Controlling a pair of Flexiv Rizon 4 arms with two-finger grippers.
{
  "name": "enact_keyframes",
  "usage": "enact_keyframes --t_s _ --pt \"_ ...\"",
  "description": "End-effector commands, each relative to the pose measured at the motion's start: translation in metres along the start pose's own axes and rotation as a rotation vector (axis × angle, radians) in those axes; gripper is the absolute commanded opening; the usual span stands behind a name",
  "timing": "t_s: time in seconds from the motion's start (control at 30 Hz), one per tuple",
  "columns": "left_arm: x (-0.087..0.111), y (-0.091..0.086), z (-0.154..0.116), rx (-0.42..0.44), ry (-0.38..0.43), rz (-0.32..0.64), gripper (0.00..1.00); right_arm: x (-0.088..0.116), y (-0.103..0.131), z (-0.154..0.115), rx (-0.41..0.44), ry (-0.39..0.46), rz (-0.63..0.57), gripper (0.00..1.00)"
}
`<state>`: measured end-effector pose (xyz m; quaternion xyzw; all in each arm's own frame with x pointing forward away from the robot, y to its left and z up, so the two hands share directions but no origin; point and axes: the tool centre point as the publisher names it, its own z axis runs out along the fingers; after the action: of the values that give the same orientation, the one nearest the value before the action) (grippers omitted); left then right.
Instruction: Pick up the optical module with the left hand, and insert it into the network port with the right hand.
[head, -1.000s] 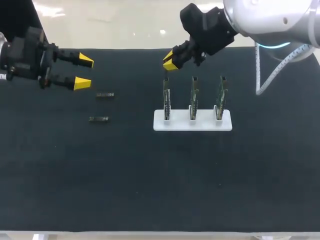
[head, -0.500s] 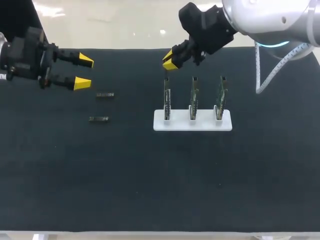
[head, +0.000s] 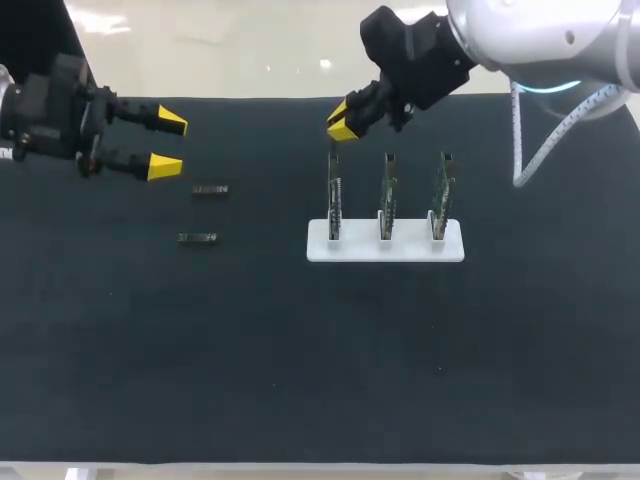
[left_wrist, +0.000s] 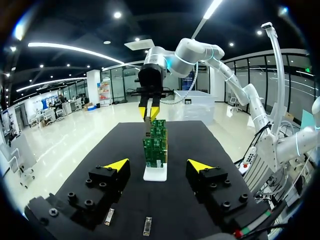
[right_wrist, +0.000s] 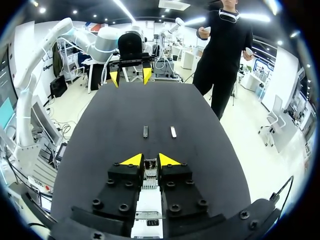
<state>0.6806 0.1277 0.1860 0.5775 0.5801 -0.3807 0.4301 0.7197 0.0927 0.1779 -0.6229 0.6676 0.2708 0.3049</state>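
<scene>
Two optical modules lie on the black mat: one (head: 210, 189) farther back, one (head: 197, 238) nearer. In the left wrist view these modules (left_wrist: 109, 216) (left_wrist: 146, 226) lie under my left gripper (left_wrist: 159, 165). That left gripper (head: 166, 144) hovers open and empty at the far left, behind them. My right gripper (head: 340, 122) hangs over the leftmost of three green boards (head: 333, 195) on a white stand (head: 385, 246). It is shut on a third small module (right_wrist: 149, 165), whose dark end (left_wrist: 148, 128) points down just above that board's top edge.
The two other boards (head: 387, 193) (head: 441, 192) stand upright in the same stand, right of the one under the gripper. The black mat (head: 320, 360) runs bare toward the front edge.
</scene>
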Motion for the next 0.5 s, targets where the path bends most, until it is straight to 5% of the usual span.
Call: enact_keyframes --t_s 0.03,0.47,0.5 --pt "-0.0005 -0.0005 0.0003 -0.002 0.003 -0.001 1.0 0.0001 -0.0009 0.0027 0.0 -0.003 0.0 0.0" --pt "-0.0005 -0.0005 0.0003 -0.002 0.003 -0.001 1.0 -0.0018 -0.0037 0.0038 -0.004 -0.004 0.006 0.0" --pt "-0.0005 -0.0005 0.0003 -0.002 0.003 -0.001 1.0 -0.0028 -0.0036 0.003 -0.004 -0.003 0.006 0.3"
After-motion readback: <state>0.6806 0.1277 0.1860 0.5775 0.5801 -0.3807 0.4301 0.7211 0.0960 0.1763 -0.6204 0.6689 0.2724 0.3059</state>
